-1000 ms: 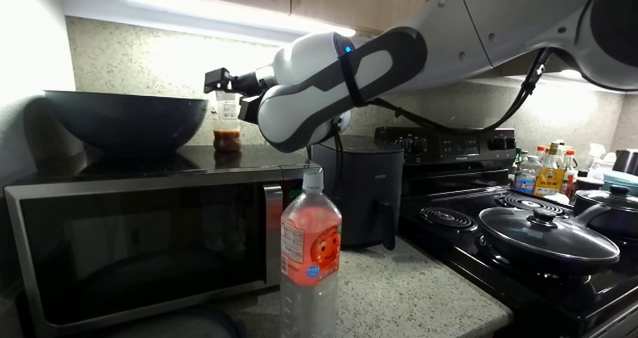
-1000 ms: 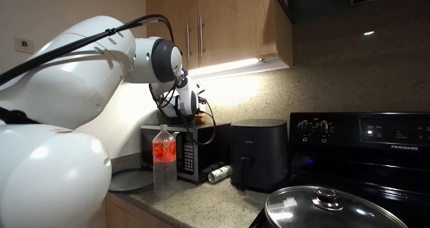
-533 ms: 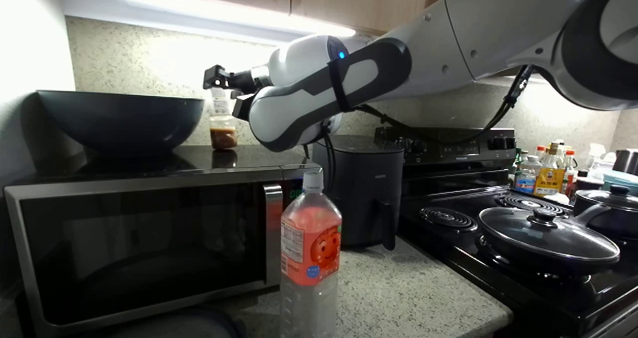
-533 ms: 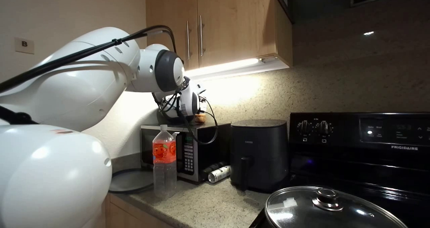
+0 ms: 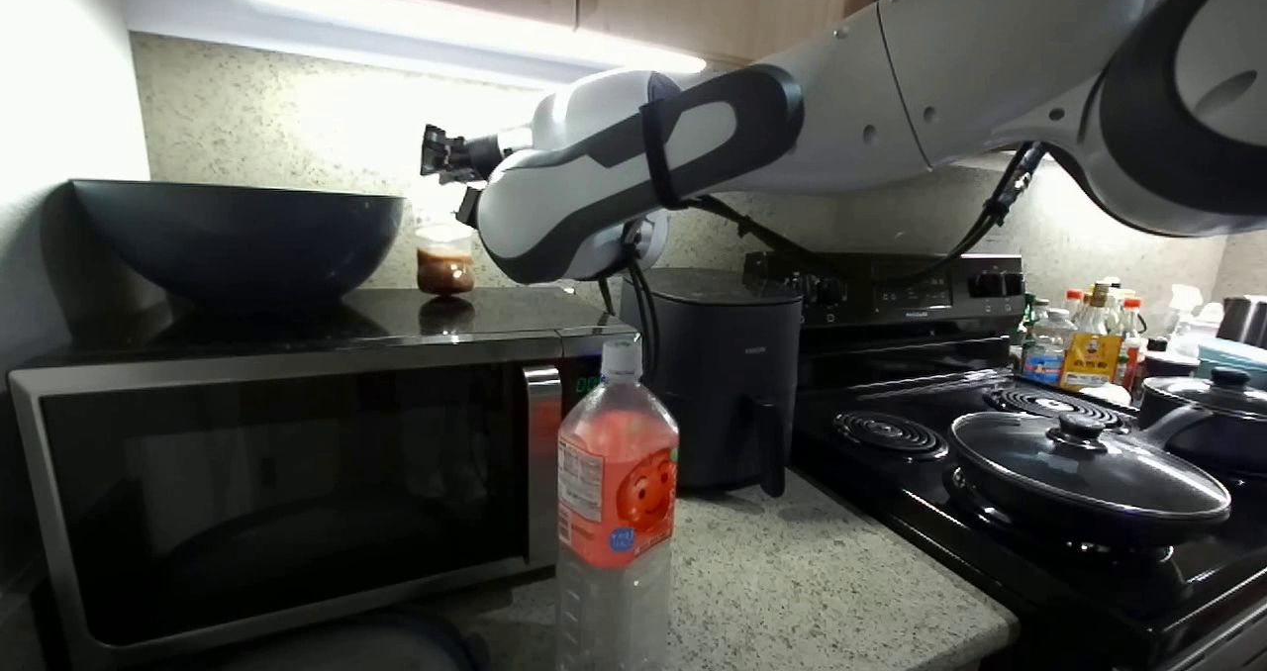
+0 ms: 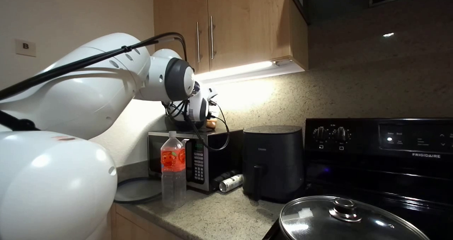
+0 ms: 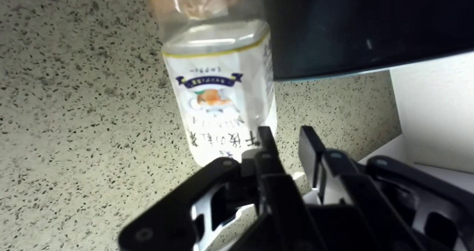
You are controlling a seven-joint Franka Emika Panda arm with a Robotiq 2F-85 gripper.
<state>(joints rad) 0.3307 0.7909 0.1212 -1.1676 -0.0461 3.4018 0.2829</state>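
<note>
The end effector point(image 7: 286, 138) sits lower right of the wrist view — jaws narrowly apart, nothing between them — and there's the milk-tea bottle point(image 7: 218, 91), upper centre, dark bowl point(image 7: 351, 25) crowding upper right!

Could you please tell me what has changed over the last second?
The gripper has drawn its jaws closer together, with nothing visibly between them. The arm has come lower. In an exterior view, the bottle with brown contents and the large bowl have shifted slightly toward the side wall. The red-labelled bottle, microwave and covered pan stayed put.
</note>
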